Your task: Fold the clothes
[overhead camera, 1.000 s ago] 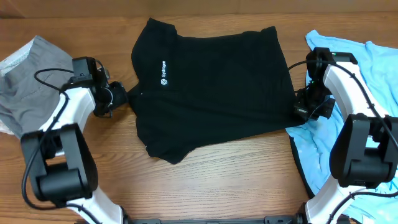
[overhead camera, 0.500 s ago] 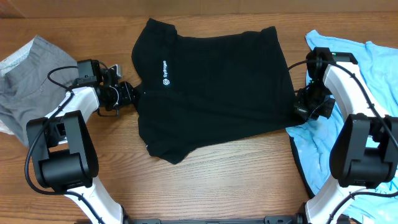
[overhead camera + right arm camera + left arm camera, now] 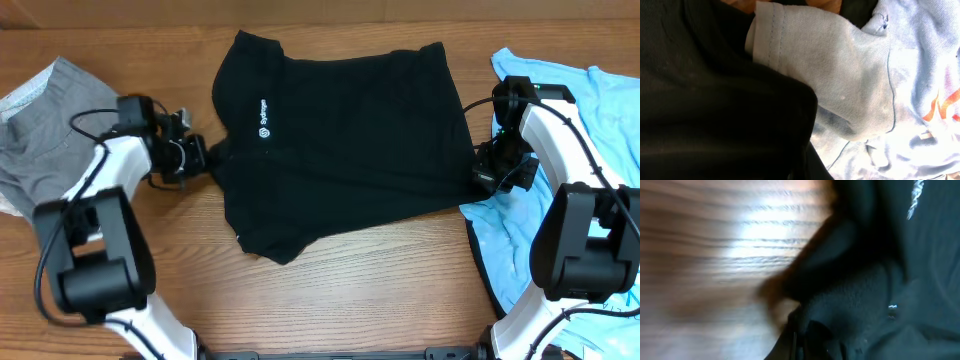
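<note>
The black T-shirt (image 3: 350,150) is lying spread flat at the middle of the table. The left gripper (image 3: 200,157) is pinching its edge near the collar, fingers closed. The right gripper (image 3: 487,172) is clamping shut on its right hem. The wooden table (image 3: 380,290) is also carrying a light blue T-shirt (image 3: 610,110) on the right and a grey garment (image 3: 40,130) on the left. The white chest lettering (image 3: 263,115) is showing the word "Sydrogen".

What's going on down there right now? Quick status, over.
Left gripper shut on left edge of black T-shirt. Right gripper shut at its right edge, grip hidden. Shirt flat, unfolded. Light blue shirt partly under that edge; grey garment far left.
</note>
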Tool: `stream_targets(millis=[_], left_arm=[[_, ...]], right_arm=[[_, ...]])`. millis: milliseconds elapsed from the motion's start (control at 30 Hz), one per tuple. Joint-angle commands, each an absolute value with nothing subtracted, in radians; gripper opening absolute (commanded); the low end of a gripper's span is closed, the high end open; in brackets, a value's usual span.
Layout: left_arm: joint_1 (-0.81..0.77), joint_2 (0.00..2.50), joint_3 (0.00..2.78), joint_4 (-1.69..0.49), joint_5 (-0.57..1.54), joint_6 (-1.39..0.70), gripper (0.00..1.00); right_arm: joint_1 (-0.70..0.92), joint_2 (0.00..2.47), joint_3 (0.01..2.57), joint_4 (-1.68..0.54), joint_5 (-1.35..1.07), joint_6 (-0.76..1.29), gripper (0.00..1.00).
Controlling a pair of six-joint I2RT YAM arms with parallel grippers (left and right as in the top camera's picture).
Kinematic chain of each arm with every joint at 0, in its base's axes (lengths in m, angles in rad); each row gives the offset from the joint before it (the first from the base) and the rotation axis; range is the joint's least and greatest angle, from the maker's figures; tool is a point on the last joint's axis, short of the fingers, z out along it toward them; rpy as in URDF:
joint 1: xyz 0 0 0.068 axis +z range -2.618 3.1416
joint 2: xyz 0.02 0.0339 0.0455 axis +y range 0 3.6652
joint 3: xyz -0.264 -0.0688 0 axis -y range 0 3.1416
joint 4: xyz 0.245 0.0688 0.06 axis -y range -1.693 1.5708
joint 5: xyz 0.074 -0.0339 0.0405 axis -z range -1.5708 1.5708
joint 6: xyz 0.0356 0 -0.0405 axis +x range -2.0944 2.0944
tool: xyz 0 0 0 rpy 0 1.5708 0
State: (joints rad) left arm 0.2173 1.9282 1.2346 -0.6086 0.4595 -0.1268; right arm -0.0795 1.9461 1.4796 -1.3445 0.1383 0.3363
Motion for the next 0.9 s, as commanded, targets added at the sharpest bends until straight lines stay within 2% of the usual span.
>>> stream_targets(millis=[0,133,467,867], left_arm=[[0.22,1.744,1.322,-0.65,0.293,-0.102,0.04],[0.18,1.679,1.322,-0.659,0.194,-0.101,0.04],[0.159,1.714,1.319,-0.7,0.015,-0.101,0.04],[0.161,1.72,1.317,-0.612,-0.056,-0.112,0.04]], right_arm=[[-0.088,1.923,1.479,-1.341,0.157,0.341,0.04],[-0.088,1.923,1.479,-1.344,0.157,0.34,0.04],[-0.088,1.923,1.479,-1.351,0.157,0.34,0.04],[-0.088,1.923,1.479,-1.346,0.157,0.34,0.04]])
